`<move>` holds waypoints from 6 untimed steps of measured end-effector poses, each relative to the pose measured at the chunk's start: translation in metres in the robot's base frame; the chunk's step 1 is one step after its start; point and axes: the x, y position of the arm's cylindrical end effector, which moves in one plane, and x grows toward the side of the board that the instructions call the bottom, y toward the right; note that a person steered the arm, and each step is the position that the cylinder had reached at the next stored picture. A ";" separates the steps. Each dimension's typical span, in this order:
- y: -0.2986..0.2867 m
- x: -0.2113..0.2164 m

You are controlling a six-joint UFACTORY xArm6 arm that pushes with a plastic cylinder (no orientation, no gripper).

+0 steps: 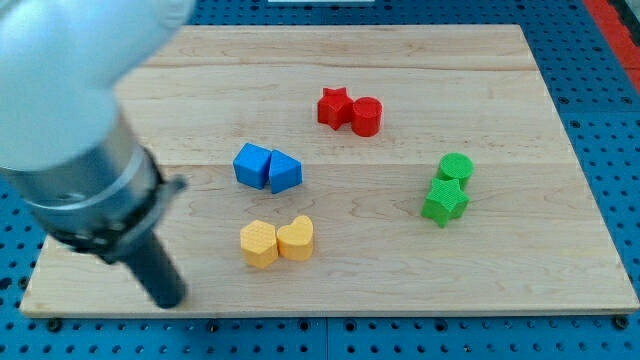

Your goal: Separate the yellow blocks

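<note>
Camera view: wooden board [560,250] on blue pegboard [610,120].

Open board left of and below the touching yellow hexagon block [259,243] and yellow heart block [296,237]; blue blocks [267,168] near above.

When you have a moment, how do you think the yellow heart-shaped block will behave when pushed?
The yellow heart block looks squat and flat-bottomed, so it should slide, not roll or tip. It touches the yellow hexagon block, so a push from my tip at the view's left would probably move both.
</note>
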 end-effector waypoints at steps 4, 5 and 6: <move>0.113 -0.018; 0.149 -0.022; 0.202 -0.037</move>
